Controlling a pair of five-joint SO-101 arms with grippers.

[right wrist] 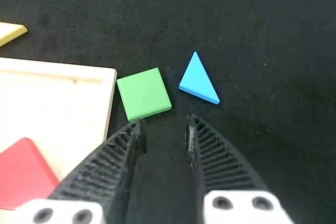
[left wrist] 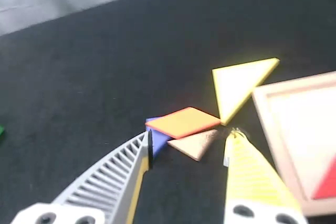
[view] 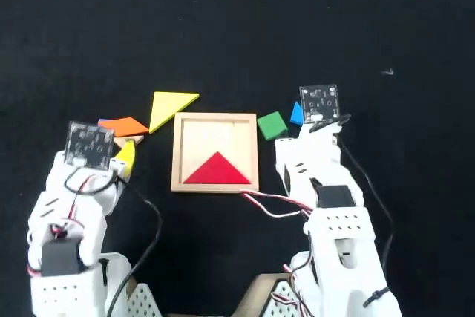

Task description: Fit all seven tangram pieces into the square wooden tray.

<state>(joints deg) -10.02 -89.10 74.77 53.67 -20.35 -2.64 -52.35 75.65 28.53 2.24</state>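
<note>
The red triangle (view: pixel 216 170) lies in the wooden tray (view: pixel 215 135), its long edge along the rim nearest the arms and its apex pointing at the tray's centre, probably to leave the rest free. The left gripper (left wrist: pixel 189 139), jaws released, hovers over the tan triangle (left wrist: pixel 195 145) beside the orange piece (left wrist: pixel 182 121). The right gripper (right wrist: pixel 164 125), jaws likewise parted, hangs by the green square (right wrist: pixel 143 93) and blue triangle (right wrist: pixel 198 80), each arm seemingly serving its own side of the worktop (view: pixel 371 50).

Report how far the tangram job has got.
Done: red triangle sits in the tray. In hand: nothing; left hand and right hand are open, empty. Remaining: yellow triangle, orange piece, tan triangle, dark blue piece, green square, light blue triangle lie outside.
</note>
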